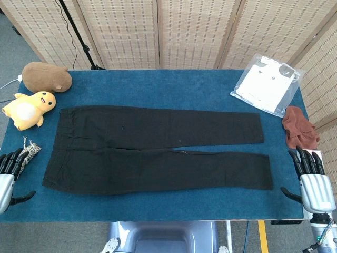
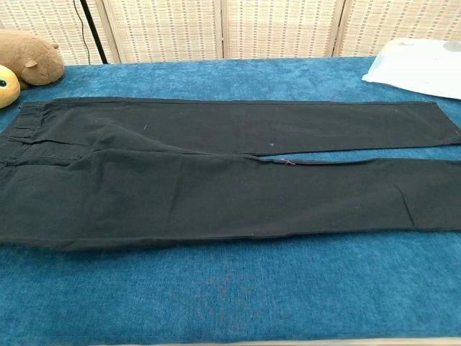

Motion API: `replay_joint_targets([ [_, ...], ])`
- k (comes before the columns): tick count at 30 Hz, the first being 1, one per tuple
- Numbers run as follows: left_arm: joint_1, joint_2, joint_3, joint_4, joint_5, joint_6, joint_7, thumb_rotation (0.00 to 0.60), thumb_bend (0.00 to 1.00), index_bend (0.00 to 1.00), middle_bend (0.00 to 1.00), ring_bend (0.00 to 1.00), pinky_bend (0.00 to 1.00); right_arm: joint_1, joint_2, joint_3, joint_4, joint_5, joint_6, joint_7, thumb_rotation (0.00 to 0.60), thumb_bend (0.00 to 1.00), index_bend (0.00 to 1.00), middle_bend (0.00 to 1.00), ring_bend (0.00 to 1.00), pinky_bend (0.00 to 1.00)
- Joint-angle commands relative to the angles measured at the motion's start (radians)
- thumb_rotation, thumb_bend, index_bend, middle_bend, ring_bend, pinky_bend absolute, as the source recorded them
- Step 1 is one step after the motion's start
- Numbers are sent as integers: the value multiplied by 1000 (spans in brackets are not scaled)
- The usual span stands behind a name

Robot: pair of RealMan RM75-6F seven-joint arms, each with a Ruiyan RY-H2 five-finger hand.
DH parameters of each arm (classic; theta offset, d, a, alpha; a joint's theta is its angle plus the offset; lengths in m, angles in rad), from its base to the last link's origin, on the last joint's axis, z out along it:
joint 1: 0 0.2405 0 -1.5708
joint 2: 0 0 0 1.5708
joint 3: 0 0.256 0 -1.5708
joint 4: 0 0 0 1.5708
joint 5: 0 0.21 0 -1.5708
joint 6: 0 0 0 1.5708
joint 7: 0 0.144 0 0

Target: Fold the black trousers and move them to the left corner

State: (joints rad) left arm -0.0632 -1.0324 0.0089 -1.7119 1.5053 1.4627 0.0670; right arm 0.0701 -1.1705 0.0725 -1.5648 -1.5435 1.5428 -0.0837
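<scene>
trousers: black trousers [image 1: 158, 150] lay flat and unfolded across the blue table [image 1: 174, 87], waistband toward your left side, both legs running out to the right, slightly apart at the hems. Chest view showed the same, trousers filling most of the frame.
left hand: your left hand [image 1: 8, 174] sat at the near left edge of the table, fingers spread, held nothing, just clear of the waistband end.
right hand: your right hand [image 1: 313, 179] sat at the near right edge, fingers apart and extended, held nothing, near the leg hems but not touching.
left corner: brown plush [image 1: 46, 76] and yellow plush duck [image 1: 29, 109] were at the far left, duck just beside the waistband. Small striped thing [image 1: 29, 150] lay near your left hand, too small to identify.
right side: clear plastic bag with white contents [image 1: 266, 84] was at the far right; crumpled reddish-brown cloth [image 1: 300, 126] lay just below it, beyond the hems.
background: woven folding screens [image 1: 195, 31] stood behind the table.
</scene>
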Motion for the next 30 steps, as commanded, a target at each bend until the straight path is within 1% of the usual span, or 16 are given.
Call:
replay_joint_targets([
  [1,0,-1,0,-1,-1,-1,4,600,0,0,0,0,0,2,-1,-1,1,0,-5,-1,600,0,0,0,0,0],
  [9,0,-1,0,-2,0,-2,9,600,0,0,0,0,0,11,5,-30,-10,-27,-38,-14,600,0,0,0,0,0],
  [13,1,0,-2,-5,1,1,8,600,0,0,0,0,0,26,-2,-67,-12,-60,-88,-59,600,0,2,0,0,0],
  [14,2,1,-1,-6,2,3,7,600,0,0,0,0,0,31,-10,-83,-3,-74,-109,-73,600,0,3,0,0,0],
  [19,8,4,-5,-14,1,16,8,600,0,0,0,0,0,51,-50,-132,50,-117,-175,-104,600,0,7,0,0,0],
  [20,9,5,-5,-17,-2,16,5,600,0,0,0,0,0,60,-65,-147,63,-140,-193,-115,600,0,13,0,0,0],
  [22,9,6,-5,-20,-6,13,8,600,0,0,0,0,0,76,-123,-147,131,-186,-183,-117,600,0,43,0,0,0],
  [24,9,8,-6,-22,-12,8,8,600,0,0,0,0,0,87,-173,-144,190,-200,-184,-112,600,0,58,0,0,0],
  [26,10,11,-6,-22,-18,7,3,600,0,0,0,0,0,99,-205,-139,214,-198,-193,-94,600,0,60,0,0,0],
  [30,12,17,-9,-20,-25,7,-19,600,0,0,0,0,0,113,-250,-122,262,-190,-196,-103,600,0,71,0,0,0],
])
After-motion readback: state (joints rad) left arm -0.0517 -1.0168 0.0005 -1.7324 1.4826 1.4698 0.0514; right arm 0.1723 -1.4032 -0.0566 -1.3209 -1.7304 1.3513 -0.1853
